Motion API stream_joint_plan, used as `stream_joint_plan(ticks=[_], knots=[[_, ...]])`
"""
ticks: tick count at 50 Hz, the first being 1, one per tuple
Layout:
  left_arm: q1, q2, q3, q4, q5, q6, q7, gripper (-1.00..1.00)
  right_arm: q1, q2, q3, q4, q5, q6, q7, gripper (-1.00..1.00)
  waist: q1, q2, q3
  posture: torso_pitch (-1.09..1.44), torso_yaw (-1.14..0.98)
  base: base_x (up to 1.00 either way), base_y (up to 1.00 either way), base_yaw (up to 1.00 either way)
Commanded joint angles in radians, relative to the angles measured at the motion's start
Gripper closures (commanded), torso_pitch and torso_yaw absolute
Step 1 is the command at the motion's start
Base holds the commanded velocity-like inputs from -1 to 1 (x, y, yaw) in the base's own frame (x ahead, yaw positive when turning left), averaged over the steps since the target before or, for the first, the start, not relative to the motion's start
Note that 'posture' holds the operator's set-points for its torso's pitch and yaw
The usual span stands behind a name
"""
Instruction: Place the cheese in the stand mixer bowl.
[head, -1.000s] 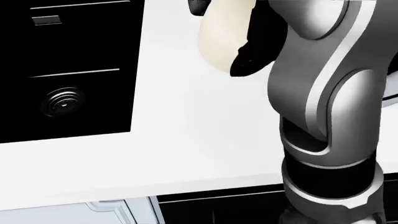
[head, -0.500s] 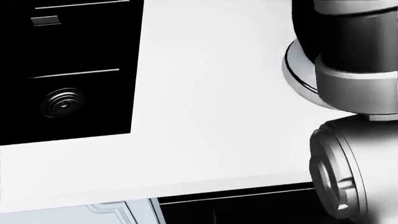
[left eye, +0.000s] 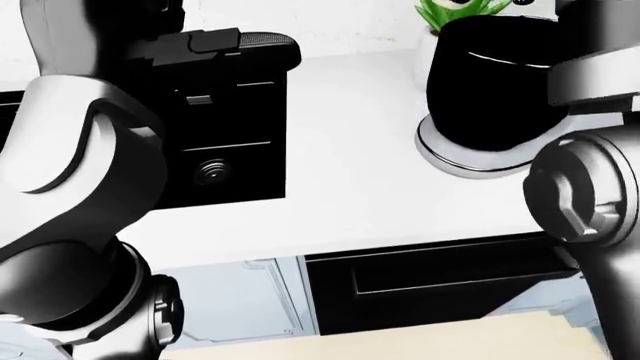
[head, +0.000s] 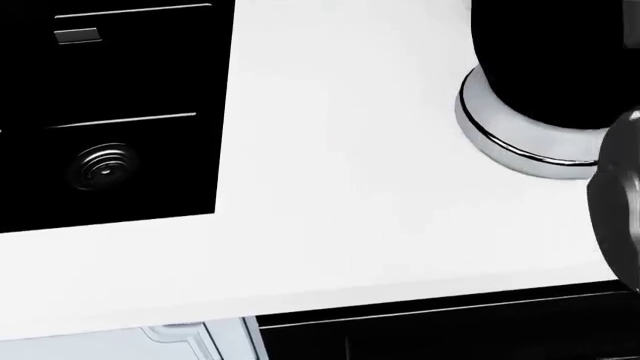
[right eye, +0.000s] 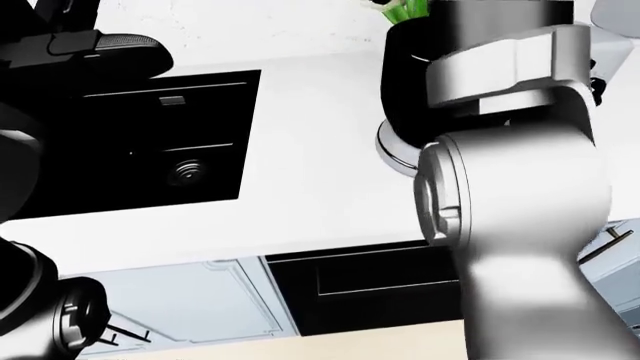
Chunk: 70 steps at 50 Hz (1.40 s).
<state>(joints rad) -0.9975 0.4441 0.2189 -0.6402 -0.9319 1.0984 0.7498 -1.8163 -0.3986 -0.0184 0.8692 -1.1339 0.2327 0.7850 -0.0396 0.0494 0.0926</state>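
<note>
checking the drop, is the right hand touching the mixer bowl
Cannot tell. The right arm covers the hand in the right-eye view; the bowl shows dark in the left-eye view, no hand visible.

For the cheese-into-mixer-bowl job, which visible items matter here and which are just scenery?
Belongs to the job:
- stand mixer, black body on a silver base, at upper right of the left-eye view
- cheese: not visible now

Just there:
- black sink with its drain
- potted plant above the mixer
- white counter
- cabinet doors below

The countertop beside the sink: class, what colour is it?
Plain white. The countertop shows best in the head view, between the black sink and the mixer's base.
</note>
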Motion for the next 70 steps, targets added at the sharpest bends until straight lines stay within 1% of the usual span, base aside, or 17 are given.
stream_joint_plan(ticks=[1,7,12,16,21,22,26,32,42,46,52,70], knots=[[-0.026,0.009,0.010,-0.008,0.009,-0.025,-0.003,-1.00,-0.052,-0.016,-0.004,-0.006,-0.004,-0.015,-0.035,1.00,0.000,-0.001,-0.030,0.00,0.00,0.00,0.00,0.00],[-0.023,0.008,0.011,-0.007,0.015,-0.027,-0.010,-1.00,-0.083,-0.061,-0.005,0.115,-0.017,-0.032,-0.103,1.00,0.003,-0.002,-0.030,0.00,0.00,0.00,0.00,0.00],[-0.025,0.004,0.010,-0.008,0.016,-0.023,-0.009,-1.00,-0.081,-0.103,-0.007,0.185,-0.024,-0.046,-0.162,1.00,0.007,-0.007,-0.031,0.00,0.00,0.00,0.00,0.00],[-0.026,0.003,0.010,-0.006,0.018,-0.024,-0.010,-1.00,-0.081,-0.127,-0.007,0.211,-0.032,-0.059,-0.208,1.00,0.010,-0.009,-0.032,0.00,0.00,0.00,0.00,0.00],[-0.030,0.002,0.010,-0.006,0.018,-0.021,-0.010,-1.00,-0.081,-0.142,-0.010,0.229,-0.034,-0.074,-0.267,1.00,0.013,-0.009,-0.032,0.00,0.00,0.00,0.00,0.00],[-0.029,0.001,0.010,-0.005,0.019,-0.022,-0.010,-1.00,-0.078,-0.149,-0.001,0.230,-0.047,-0.079,-0.286,1.00,0.013,-0.009,-0.032,0.00,0.00,0.00,0.00,0.00],[-0.029,0.001,0.008,-0.005,0.023,-0.023,-0.013,-1.00,-0.083,-0.161,-0.002,0.235,-0.057,-0.093,-0.312,1.00,0.015,-0.011,-0.032,0.00,0.00,0.00,0.00,0.00],[-0.027,-0.003,0.008,-0.008,0.025,-0.021,-0.013,-1.00,-0.052,-0.187,0.003,0.245,-0.092,-0.113,-0.379,1.00,0.017,-0.016,-0.032,0.00,0.00,0.00,0.00,0.00],[-0.026,-0.005,0.009,-0.008,0.029,-0.020,-0.018,-1.00,-0.010,-0.210,-0.004,0.263,-0.123,-0.125,-0.417,1.00,0.021,-0.022,-0.036,0.00,0.00,0.00,0.00,0.00],[-0.031,-0.008,0.008,-0.012,0.025,-0.013,-0.010,-1.00,0.022,-0.216,-0.011,0.277,-0.123,-0.126,-0.439,1.00,0.022,-0.023,-0.037,0.00,0.00,0.00,0.00,0.00],[-0.028,-0.008,0.005,-0.009,0.030,-0.018,-0.015,-1.00,0.044,-0.235,-0.019,0.280,-0.118,-0.118,-0.440,1.00,0.024,-0.027,-0.040,0.00,0.00,0.00,0.00,0.00],[-0.027,-0.015,0.003,-0.010,0.041,-0.017,-0.021,-1.00,0.080,-0.238,-0.022,0.283,-0.097,-0.108,-0.452,1.00,0.025,-0.030,-0.041,0.00,0.00,0.00,0.00,0.00]])
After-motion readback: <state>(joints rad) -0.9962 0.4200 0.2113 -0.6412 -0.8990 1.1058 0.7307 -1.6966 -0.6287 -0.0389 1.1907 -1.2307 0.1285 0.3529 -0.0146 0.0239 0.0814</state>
